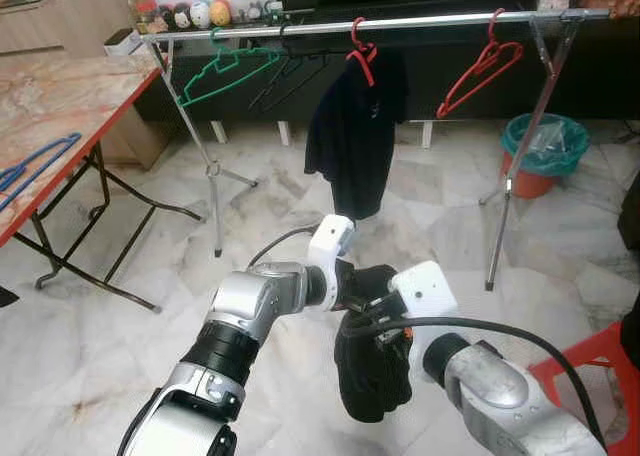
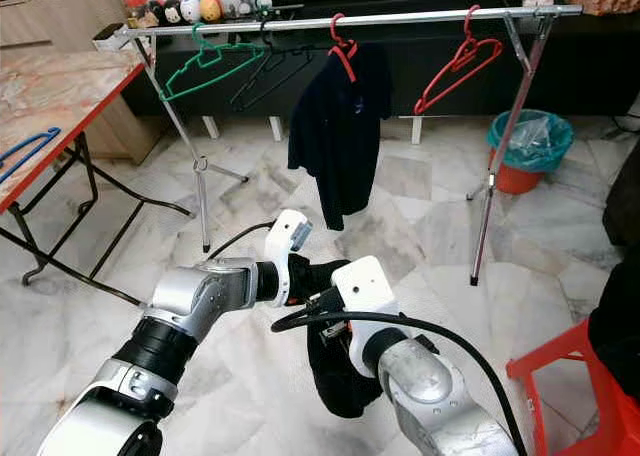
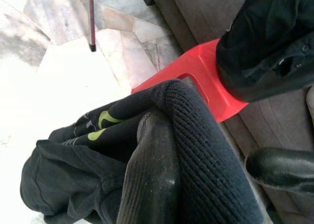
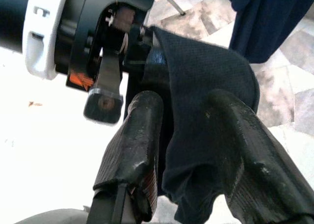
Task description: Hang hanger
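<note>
Both my grippers hold a black garment (image 1: 375,376) low in front of me, and it hangs down from them in a bunch. My left gripper (image 1: 360,291) is open at its ribbed knit edge (image 3: 206,150), with one finger (image 3: 147,175) wrapped in the cloth. My right gripper (image 1: 372,326) is shut on a fold (image 4: 196,86) between its two fingers (image 4: 132,145). Across the room stands a metal clothes rack (image 1: 420,21). On it hang a green hanger (image 1: 225,71), black hangers (image 1: 290,76), a red hanger carrying a dark shirt (image 1: 355,126) and a bare red hanger (image 1: 480,71).
A marble-topped folding table (image 1: 60,106) at the left holds a blue hanger (image 1: 35,166). A green-lined bin (image 1: 545,146) sits behind the rack's right leg. A red plastic stool (image 1: 595,366) is close at my right. Marble floor lies between me and the rack.
</note>
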Motion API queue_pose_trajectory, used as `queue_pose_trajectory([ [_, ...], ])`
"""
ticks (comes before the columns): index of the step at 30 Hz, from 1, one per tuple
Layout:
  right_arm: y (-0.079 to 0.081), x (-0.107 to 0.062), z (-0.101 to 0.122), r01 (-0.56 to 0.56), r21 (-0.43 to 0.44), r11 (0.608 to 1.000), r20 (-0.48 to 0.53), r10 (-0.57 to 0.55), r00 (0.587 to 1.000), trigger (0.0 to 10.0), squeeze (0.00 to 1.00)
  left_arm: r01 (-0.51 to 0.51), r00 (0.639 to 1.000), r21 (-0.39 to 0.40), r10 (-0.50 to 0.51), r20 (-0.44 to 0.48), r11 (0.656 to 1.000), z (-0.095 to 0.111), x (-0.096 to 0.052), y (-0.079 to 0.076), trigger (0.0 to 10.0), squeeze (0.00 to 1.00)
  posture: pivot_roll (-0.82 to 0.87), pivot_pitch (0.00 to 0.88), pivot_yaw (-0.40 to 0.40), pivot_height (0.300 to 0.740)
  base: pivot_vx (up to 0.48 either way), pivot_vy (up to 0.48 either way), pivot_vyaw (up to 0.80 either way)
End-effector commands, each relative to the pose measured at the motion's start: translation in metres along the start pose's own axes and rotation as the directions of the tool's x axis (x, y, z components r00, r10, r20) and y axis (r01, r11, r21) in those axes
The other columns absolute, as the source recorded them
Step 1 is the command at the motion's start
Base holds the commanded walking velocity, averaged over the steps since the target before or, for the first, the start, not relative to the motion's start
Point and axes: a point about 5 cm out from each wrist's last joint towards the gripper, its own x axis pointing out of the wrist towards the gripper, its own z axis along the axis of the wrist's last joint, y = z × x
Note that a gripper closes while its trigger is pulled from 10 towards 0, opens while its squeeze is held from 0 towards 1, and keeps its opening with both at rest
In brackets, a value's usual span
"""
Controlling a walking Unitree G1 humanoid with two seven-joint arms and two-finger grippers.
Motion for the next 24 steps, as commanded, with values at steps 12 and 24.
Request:
queue_pose_trajectory([
  [12, 0.014, -0.005, 0.016, -0.077, -0.023, 0.997, 0.053, 0.078, 0.996, 10.0, 0.0, -0.018, 0.999, 0.025, 0.017, 0.045, 1.0, 0.012, -0.005, 0.002, 10.0, 0.0, -0.09, 0.062, 0.115, 0.74, 0.0, 0.0, 0.0],
  [24, 0.031, 0.007, 0.013, -0.105, -0.021, 0.994, 0.026, 0.106, 0.994, 10.0, 0.0, -0.021, 0.999, 0.041, 0.019, 0.049, 0.999, 0.018, -0.005, 0.002, 10.0, 0.0, -0.09, 0.065, 0.12, 0.74, 0.0, 0.0, 0.0],
])
